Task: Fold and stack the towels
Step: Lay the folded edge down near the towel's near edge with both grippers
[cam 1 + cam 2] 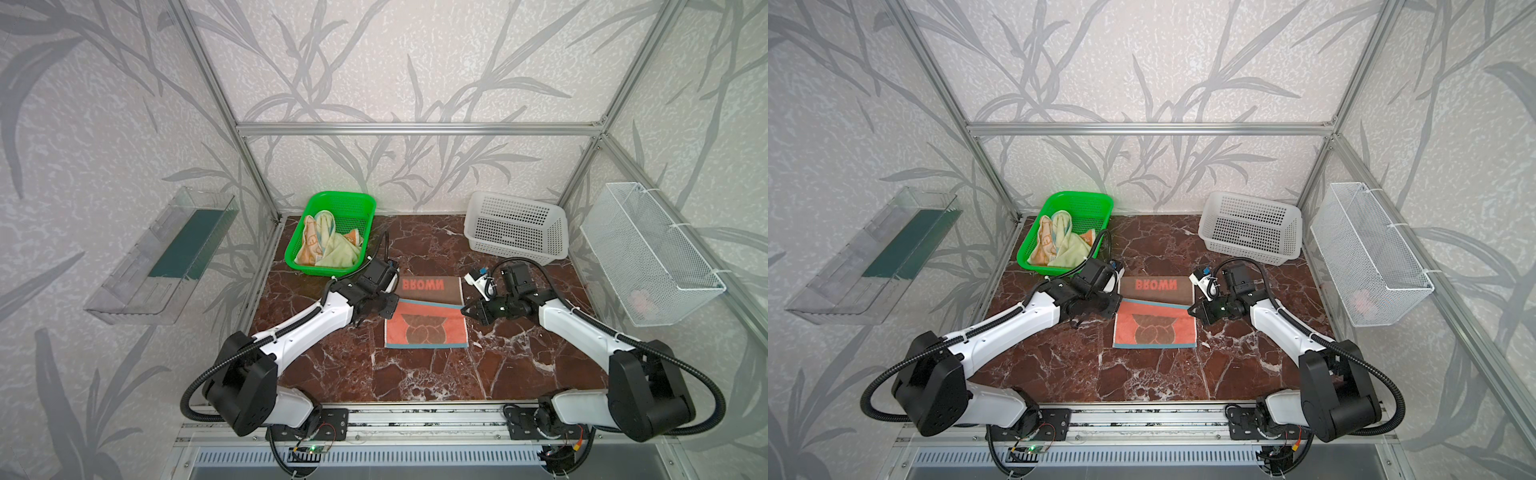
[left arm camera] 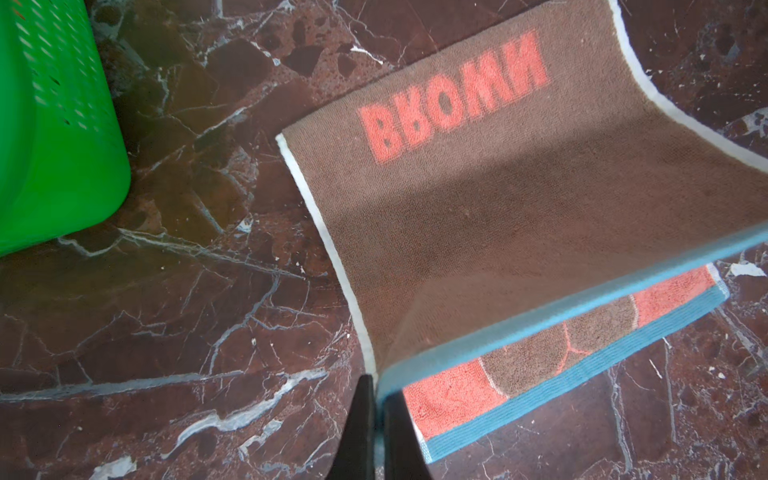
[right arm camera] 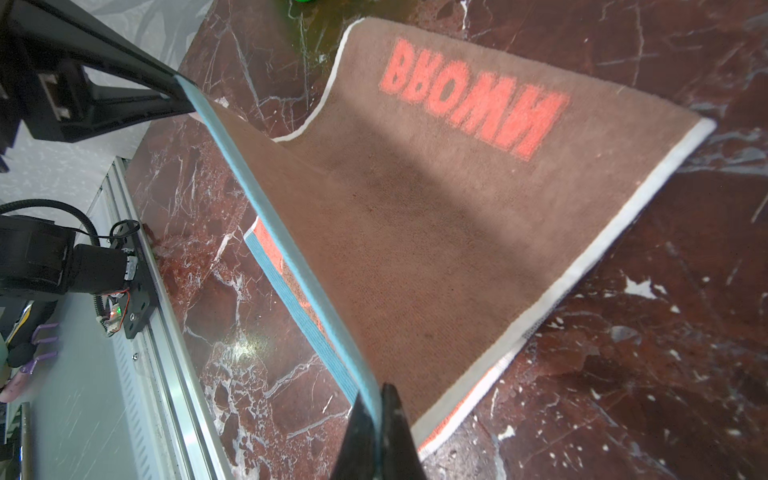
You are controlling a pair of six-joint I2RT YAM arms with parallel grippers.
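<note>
The bear towel [image 1: 426, 330] lies mid-table in both top views, salmon-orange with a brown bear and teal edges [image 1: 1154, 328]. Its far part is turned over, showing a brown back with mirrored "BROWN" lettering [image 2: 453, 99] [image 3: 469, 108]. That flap's teal edge hangs raised between both grippers. My left gripper [image 1: 395, 303] [image 1: 1119, 305] [image 2: 378, 382] is shut on its left corner. My right gripper [image 1: 464, 309] [image 1: 1188, 309] [image 3: 376, 395] is shut on its right corner. A pale yellow towel [image 1: 338, 253] and an orange-cream towel with cartoon faces [image 1: 309, 243] lie crumpled in the green basket [image 1: 365, 199].
A white perforated basket [image 1: 515, 226] stands at the back right of the marble table [image 1: 415, 382]. A white wire basket [image 1: 652, 253] hangs on the right wall and a clear tray [image 1: 162, 257] on the left wall. The green basket's wall [image 2: 54, 137] is close to my left gripper.
</note>
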